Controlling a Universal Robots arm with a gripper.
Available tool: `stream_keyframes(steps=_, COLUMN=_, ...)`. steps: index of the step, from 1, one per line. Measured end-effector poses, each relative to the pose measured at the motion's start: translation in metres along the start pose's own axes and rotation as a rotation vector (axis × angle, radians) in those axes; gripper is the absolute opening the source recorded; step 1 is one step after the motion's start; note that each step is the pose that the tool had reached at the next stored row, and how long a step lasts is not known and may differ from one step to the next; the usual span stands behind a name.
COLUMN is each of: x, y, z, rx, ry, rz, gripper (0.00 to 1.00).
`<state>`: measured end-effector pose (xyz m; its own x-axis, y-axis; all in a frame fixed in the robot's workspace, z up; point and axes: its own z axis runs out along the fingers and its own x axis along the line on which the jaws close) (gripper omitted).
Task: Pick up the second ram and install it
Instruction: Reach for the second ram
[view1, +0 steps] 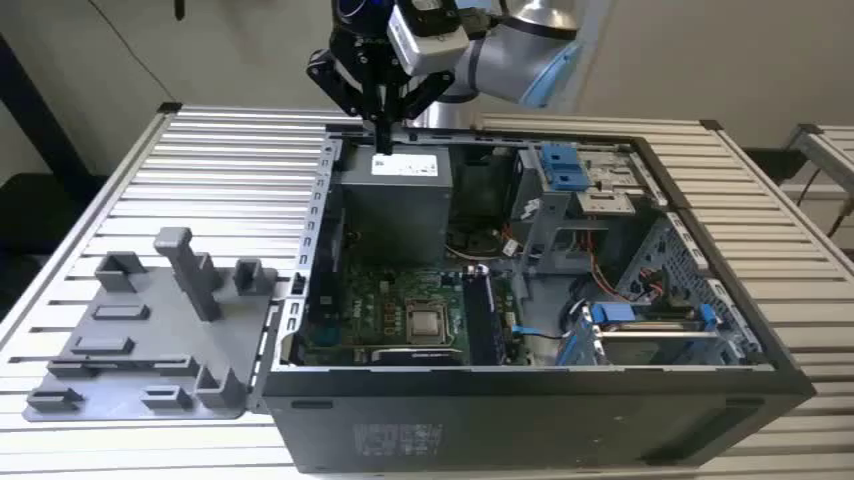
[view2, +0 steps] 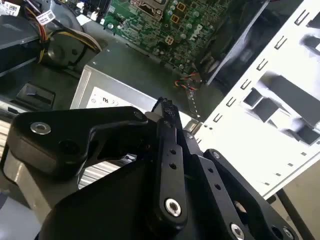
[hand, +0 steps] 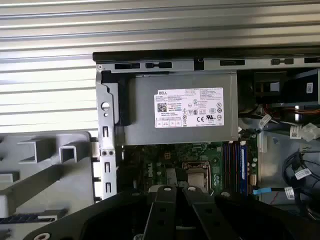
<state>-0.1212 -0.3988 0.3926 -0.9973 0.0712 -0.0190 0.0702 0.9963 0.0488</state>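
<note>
The pincer (view1: 384, 135) hangs over the far rim of the open computer case (view1: 534, 400), above the power supply (view1: 391, 205). Its fingers are pressed together into one thin point, and nothing can be seen between them. The second wrist view shows this most plainly: the black fingers (view2: 169, 145) meet at the tip, above the labelled top of the power supply.

The first wrist view looks down past the pincer into the case. It takes in the power supply's label, the green motherboard (hand: 147, 170), the silver processor socket (hand: 196, 167) and the memory slots (hand: 235, 160) just beside the socket, one of them blue.

The second ram (hand: 30, 218) appears to be the thin, dark, ridged strip lying in the light-grey fixture (hand: 30, 150) beside the case. It is well apart from the pincer, though I cannot be sure it is the stick.

The exterior view adds the wider layout. The fixture sits on the slatted table (view1: 227, 170) at the exterior view's left of the case. A tall upright post (view1: 187, 265) and shorter blocks rise from the fixture. In that view the strip is too small to tell from the fixture's own slots.
</note>
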Motion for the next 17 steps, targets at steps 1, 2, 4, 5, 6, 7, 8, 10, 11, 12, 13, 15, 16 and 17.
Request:
stream_keyframes(steps=1, x=0.0000, y=0.0000, z=0.0000, rx=0.0001, ry=0.0001, rz=0.000, gripper=0.11)
stream_keyframes(steps=2, x=0.0000, y=0.0000, z=0.0000, rx=0.0001, ry=0.0000, rz=0.000, gripper=0.11)
stream_keyframes(steps=4, x=0.0000, y=0.0000, z=0.0000, rx=0.0000, ry=0.0000, rz=0.000, gripper=0.11)
stream_keyframes(steps=5, x=0.0000, y=0.0000, z=0.0000, rx=0.0000, ry=0.0000, rz=0.000, gripper=0.11)
stream_keyframes(steps=6, x=0.0000, y=0.0000, z=0.0000, rx=0.0000, ry=0.0000, rz=0.000, gripper=0.11)
stream_keyframes(steps=7, x=0.0000, y=0.0000, z=0.0000, rx=0.0001, ry=0.0000, rz=0.000, gripper=0.11)
stream_keyframes(steps=8, x=0.0000, y=0.0000, z=0.0000, rx=0.0000, ry=0.0000, rz=0.000, gripper=0.11)
stream_keyframes(steps=10, x=0.0000, y=0.0000, z=0.0000, rx=0.0001, ry=0.0000, rz=0.000, gripper=0.11)
stream_keyframes(steps=11, x=0.0000, y=0.0000, z=0.0000, rx=0.0001, ry=0.0001, rz=0.000, gripper=0.11)
stream_keyframes(steps=12, x=0.0002, y=0.0000, z=0.0000, rx=0.0001, ry=0.0000, rz=0.000, gripper=0.11)
stream_keyframes(steps=13, x=0.0004, y=0.0000, z=-0.0001, rx=0.0001, ry=0.0000, rz=0.000, gripper=0.11)
stream_keyframes(steps=15, x=0.0017, y=-0.0001, z=-0.0001, rx=0.0001, ry=0.0000, rz=0.000, gripper=0.11)
stream_keyframes(steps=16, x=0.0025, y=-0.0002, z=-0.0001, rx=0.0001, ry=0.0001, rz=0.000, gripper=0.11)
stream_keyframes(steps=17, x=0.0037, y=-0.0003, z=-0.0002, rx=0.0002, ry=0.0001, rz=0.000, gripper=0.11)
